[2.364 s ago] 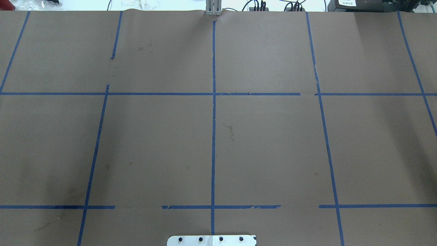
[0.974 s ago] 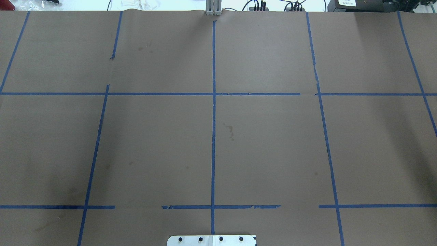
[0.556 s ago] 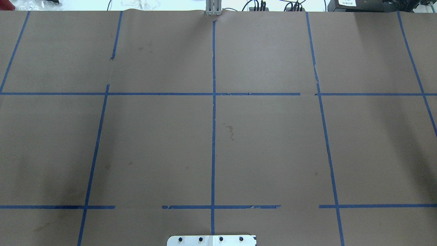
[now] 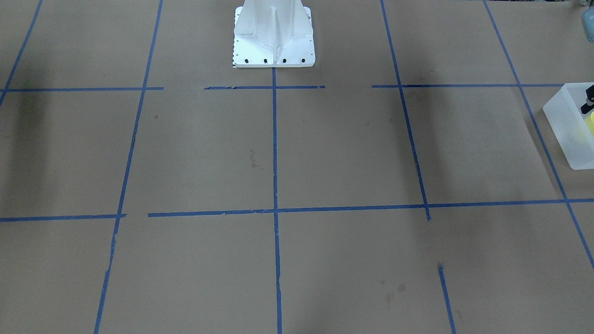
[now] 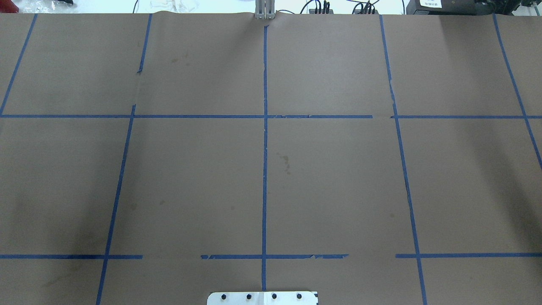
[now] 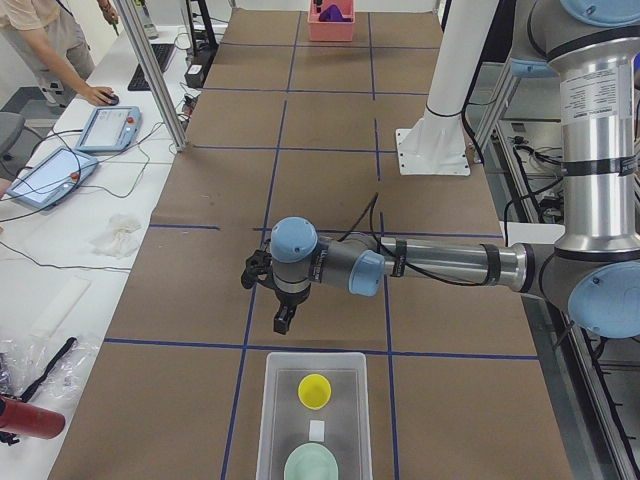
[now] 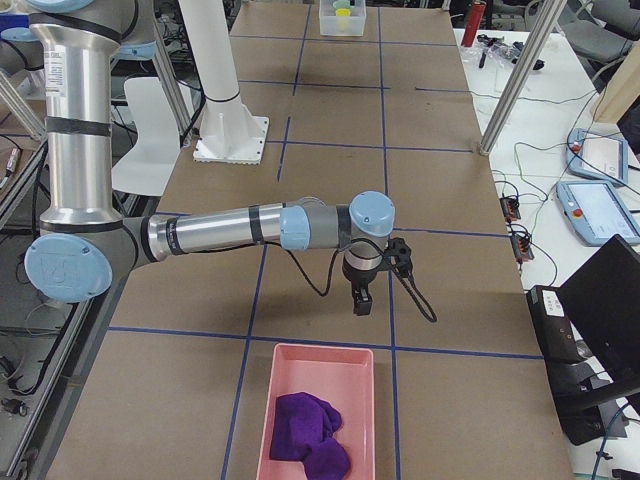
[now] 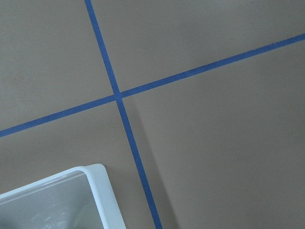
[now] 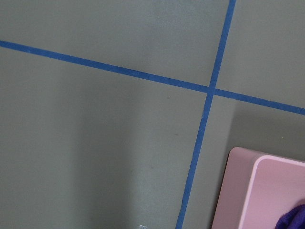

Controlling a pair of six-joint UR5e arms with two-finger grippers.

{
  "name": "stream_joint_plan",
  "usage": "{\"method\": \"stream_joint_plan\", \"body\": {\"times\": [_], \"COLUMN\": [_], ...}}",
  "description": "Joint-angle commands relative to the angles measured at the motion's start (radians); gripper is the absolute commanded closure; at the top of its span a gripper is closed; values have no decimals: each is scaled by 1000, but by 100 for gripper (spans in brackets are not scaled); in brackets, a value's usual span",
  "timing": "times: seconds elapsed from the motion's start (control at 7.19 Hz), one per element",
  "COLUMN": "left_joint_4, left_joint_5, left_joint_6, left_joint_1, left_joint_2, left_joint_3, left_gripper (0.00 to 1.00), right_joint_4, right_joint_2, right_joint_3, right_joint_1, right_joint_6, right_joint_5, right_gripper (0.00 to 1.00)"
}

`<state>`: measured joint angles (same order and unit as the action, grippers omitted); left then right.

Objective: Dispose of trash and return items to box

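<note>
Tabletop [image 5: 338, 178] stays unchanged overhead; we see cup [image 6: 315, 390] and bowl [image 6: 311, 465] in the box [image 6: 266, 420], so the task is likely finished. We cannot tell whether left gripper [image 6: 284, 322] or right gripper [image 7: 361, 301] is open.

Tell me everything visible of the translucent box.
The box is a frosted, translucent white plastic bin, rectangular with straight walls, rounded corners and no lid. It sits flat on the brown paper at the table's end on the robot's left, its near end cut off by the frame. Inside lie a yellow cup, a mint-green bowl and a small white piece between them.
</note>
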<state>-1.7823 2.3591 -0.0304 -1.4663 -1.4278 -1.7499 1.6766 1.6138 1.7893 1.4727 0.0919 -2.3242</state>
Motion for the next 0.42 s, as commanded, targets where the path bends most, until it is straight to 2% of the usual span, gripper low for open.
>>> {"method": "stream_joint_plan", "body": {"times": [0.0,0.28], "left_joint_4": [-2,-2], "left_joint_5": [0,0], "left_joint_6": [46,44], "left_joint_1": [-2,-2], "left_joint_2": [4,4], "left_joint_3": [3,-6], "left_gripper": [0,0], "right_joint_4": [0,0], "right_joint_2": [1,1], "right_joint_3": [-1,1], "right_joint_1": [0,0], "right_joint_6": [2,2], "right_joint_5": [5,5], "right_gripper": [0,0]}}
